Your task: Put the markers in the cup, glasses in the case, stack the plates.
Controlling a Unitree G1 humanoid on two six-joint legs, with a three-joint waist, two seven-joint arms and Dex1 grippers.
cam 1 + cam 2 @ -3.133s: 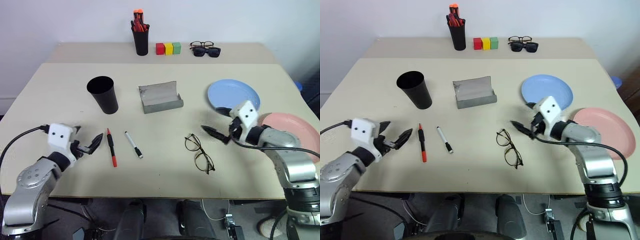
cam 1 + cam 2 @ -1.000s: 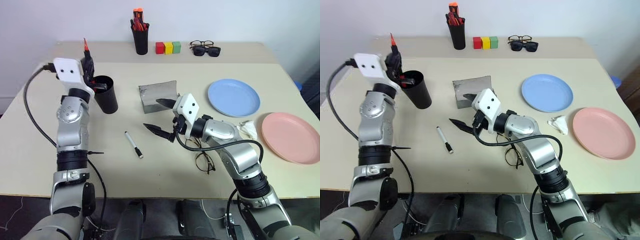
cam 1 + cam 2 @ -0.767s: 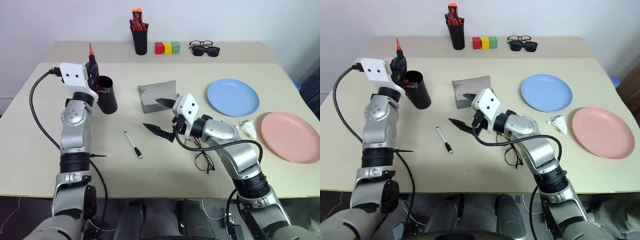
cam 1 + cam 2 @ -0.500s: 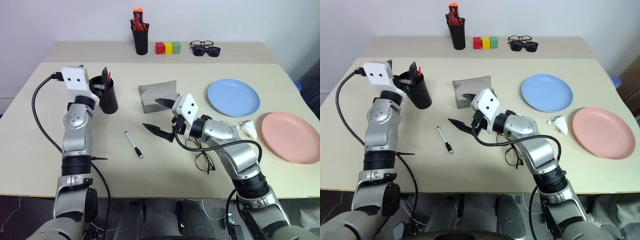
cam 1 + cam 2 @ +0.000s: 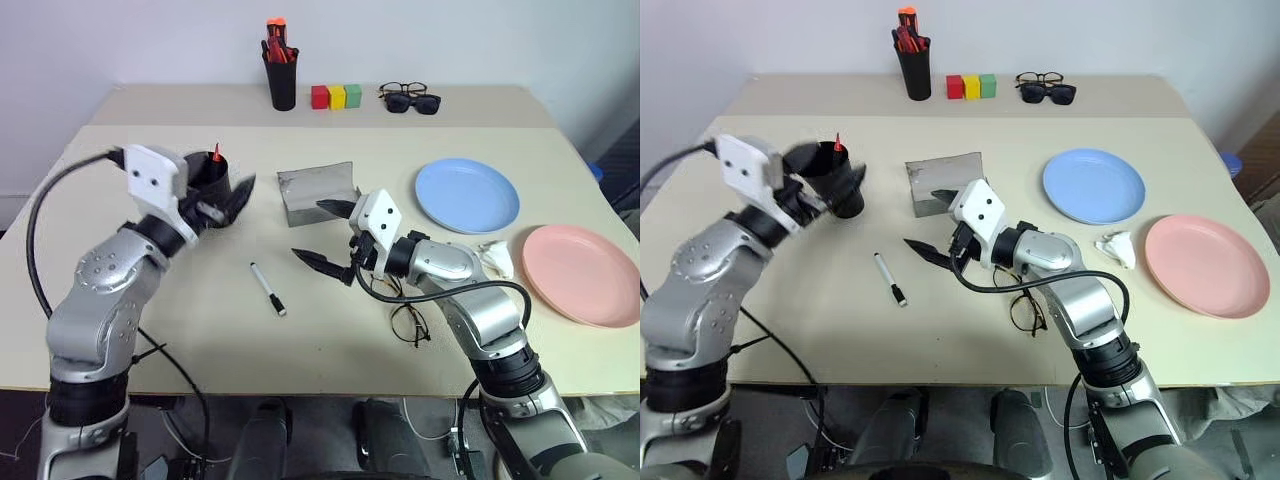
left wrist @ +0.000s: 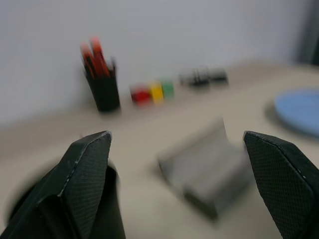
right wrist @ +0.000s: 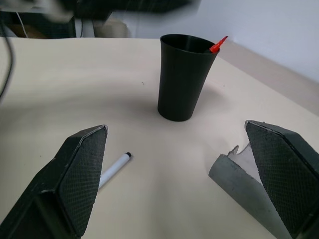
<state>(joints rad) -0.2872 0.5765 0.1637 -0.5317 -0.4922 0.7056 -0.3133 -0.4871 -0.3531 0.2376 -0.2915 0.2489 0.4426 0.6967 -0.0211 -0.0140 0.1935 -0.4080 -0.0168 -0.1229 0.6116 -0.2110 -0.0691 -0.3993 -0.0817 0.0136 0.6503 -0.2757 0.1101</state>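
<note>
Red marker is in the black cup already, just its red tip poking over the rim. The cup sits on the far left part of the desk. The left gripper hangs right beside the cup with its jaws spread wide and nothing in them. The right gripper hovers mid-desk, jaws wide too, empty, between the white marker and the grey case.

My guess is the white marker goes next. It lies flat on the bare desk, near the middle, left of the right gripper. It's light and stiff, a smooth round barrel (so it'll want to roll or squirt out if pinched off-centre). I'd take it across the barrel at mid-length.

The wire-rimmed glasses lie just near the right arm, partly hidden under it. Those are the fiddly bit: thin, springy frame, lenses that scratch, hardly any weight. Grab at the bridge or where a rim meets the temple, gentle squeeze, not on the glass. The case stands open just beyond the right gripper.

The light blue plate and salmon pink plate sit apart on the right side, not stacked. Rigid, shallow, probably slick; the only real hold is pinching the rim edge.
</note>
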